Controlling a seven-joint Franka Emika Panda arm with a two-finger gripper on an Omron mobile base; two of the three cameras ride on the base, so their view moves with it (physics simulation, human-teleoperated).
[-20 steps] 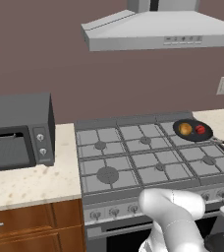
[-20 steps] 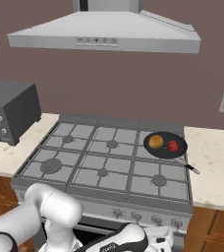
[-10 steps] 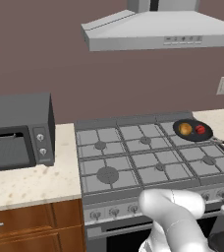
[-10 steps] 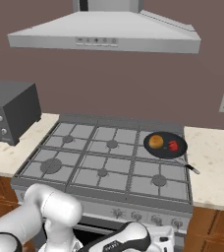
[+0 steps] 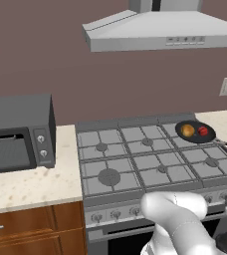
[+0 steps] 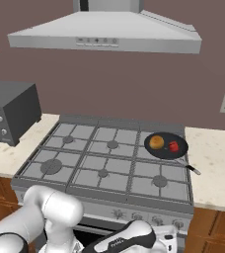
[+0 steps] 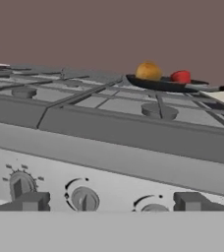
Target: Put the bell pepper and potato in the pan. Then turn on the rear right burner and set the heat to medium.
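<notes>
Black frying pan (image 6: 166,146) on rear right burner: holds potato (image 6: 157,142) and bell pepper (image 6: 173,146) side by side; loading done. Gripper (image 7: 109,203), fingers spread, empty, faces front-panel knobs (image 7: 83,199). Outstanding: burner on, medium heat.

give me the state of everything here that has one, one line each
bell pepper: in the pan
potato: in the pan, beside the pepper
pan: on the rear right grate, handle toward the counter
gripper: open, low at the stove front, facing the knobs
microwave: door shut
</notes>
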